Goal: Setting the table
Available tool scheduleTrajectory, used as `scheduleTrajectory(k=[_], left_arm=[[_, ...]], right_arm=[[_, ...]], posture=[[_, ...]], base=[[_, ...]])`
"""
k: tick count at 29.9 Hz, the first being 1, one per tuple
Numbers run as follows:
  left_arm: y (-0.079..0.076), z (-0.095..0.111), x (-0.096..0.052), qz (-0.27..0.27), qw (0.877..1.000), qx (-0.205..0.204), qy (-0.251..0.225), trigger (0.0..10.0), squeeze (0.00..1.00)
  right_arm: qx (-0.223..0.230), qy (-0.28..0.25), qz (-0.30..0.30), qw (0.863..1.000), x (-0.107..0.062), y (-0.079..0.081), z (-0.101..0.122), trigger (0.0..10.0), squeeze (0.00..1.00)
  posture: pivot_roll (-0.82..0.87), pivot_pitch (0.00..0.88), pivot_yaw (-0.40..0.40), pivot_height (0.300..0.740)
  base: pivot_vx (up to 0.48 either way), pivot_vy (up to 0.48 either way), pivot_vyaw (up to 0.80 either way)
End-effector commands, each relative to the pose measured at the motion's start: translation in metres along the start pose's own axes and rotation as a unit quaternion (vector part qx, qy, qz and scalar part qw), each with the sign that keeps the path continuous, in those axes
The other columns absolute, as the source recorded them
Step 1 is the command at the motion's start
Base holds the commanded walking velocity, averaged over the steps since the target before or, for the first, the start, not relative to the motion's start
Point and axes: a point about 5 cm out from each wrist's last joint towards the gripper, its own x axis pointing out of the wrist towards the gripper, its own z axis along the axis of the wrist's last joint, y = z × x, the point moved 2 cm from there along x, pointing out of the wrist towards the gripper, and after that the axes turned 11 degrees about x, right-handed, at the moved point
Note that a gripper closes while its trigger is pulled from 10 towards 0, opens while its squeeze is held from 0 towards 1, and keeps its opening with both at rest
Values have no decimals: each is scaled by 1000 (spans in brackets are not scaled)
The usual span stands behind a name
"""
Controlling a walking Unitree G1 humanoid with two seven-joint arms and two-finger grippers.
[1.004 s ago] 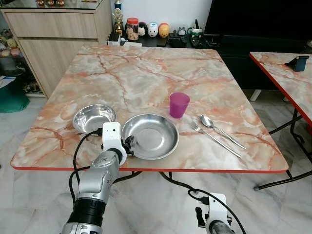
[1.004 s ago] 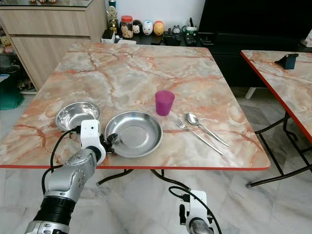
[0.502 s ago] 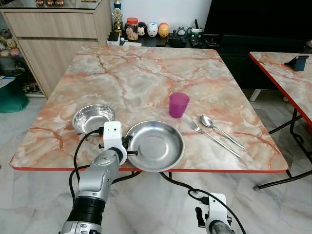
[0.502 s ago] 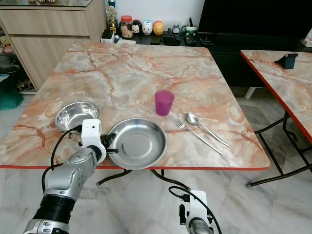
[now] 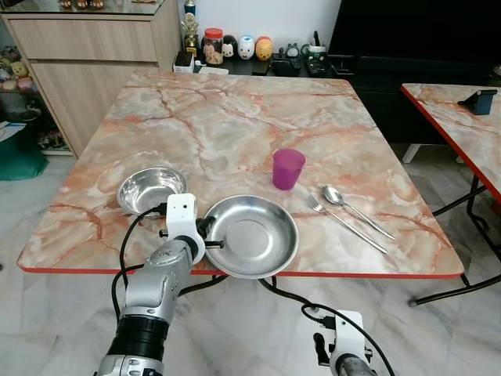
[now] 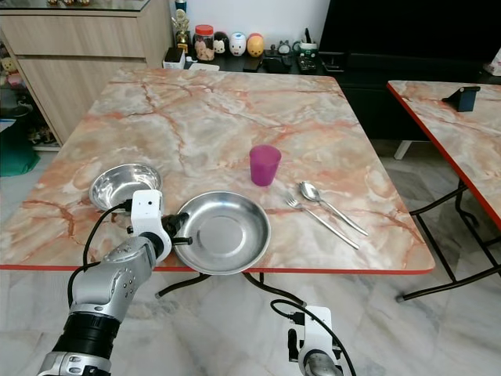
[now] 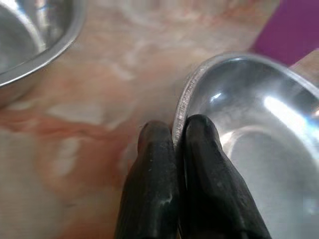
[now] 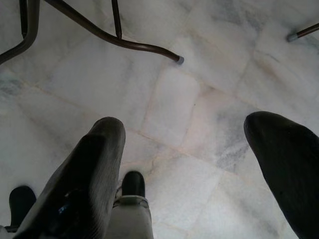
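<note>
Marble-patterned in peach and cream with a red edge, the square table point(image 5: 235, 117) carries the setting along its near half. A wide stainless-steel plate point(image 5: 252, 236) sits at the near edge, roughly midway along it, with its nearest rim reaching just past that edge. The left gripper point(image 5: 210, 236) has hold of the plate's left rim: in the left wrist view the two black fingers point(image 7: 152, 184) are pressed together with the thin metal rim pinched between them, one finger outside the plate and one inside, so the jaws are closed tight on the plate. Just left of the gripper, toward the near left corner, rests a smaller stainless-steel bowl point(image 5: 151, 189), apart from the plate. Behind the plate's right side stands a purple plastic cup point(image 5: 287, 168), upright and clear of the rim. To the right of the plate lie a fork point(image 5: 344, 223) and a spoon point(image 5: 354, 208), side by side and slanting toward the near right corner, the fork nearer the plate. The right gripper point(image 8: 199, 164) hangs low below the table edge; its wrist view looks down at the pale marble floor point(image 8: 199, 99) with the jaws spread wide and holding nothing. Beyond the far edge a dark low shelf holds a jar point(image 5: 212, 45) and small figurines point(image 5: 254, 48).
</note>
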Motion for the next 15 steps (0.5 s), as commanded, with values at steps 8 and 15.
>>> scheduleTrajectory(k=[8, 15], left_arm=[[-3, 2, -12, -41, 995, -87, -35, 10000, 0], [-7, 7, -19, -68, 988, -126, -63, 10000, 0]], right_arm=[[-10, 0, 2, 1000, 0, -2, 2, 10000, 0], [-9, 0, 1, 1000, 0, -4, 0, 10000, 0]], posture=[[13, 0, -79, 740], [7, 0, -84, 740]], base=[[0, 0, 0], [0, 0, 0]])
